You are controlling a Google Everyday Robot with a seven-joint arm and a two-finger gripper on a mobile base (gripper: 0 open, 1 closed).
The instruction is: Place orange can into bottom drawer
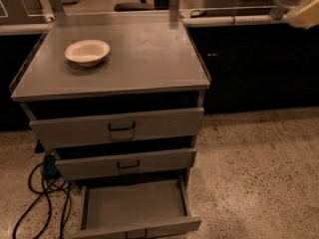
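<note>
Hanging top-right pincer [298, 8], bottom drawer [134, 206] open

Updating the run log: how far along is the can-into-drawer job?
Done: the bottom drawer is pulled open, with no can in it yet. In hand: the gripper sits at the top right edge, high above the cabinet; no orange can is identifiable. Left: lower the can into the drawer and release.

A bowl [87, 52] sits on the table [149, 59] at upper left; the bottom drawer [134, 205] juts out lowest; the gripper [298, 4] is in the upper right corner.
</note>
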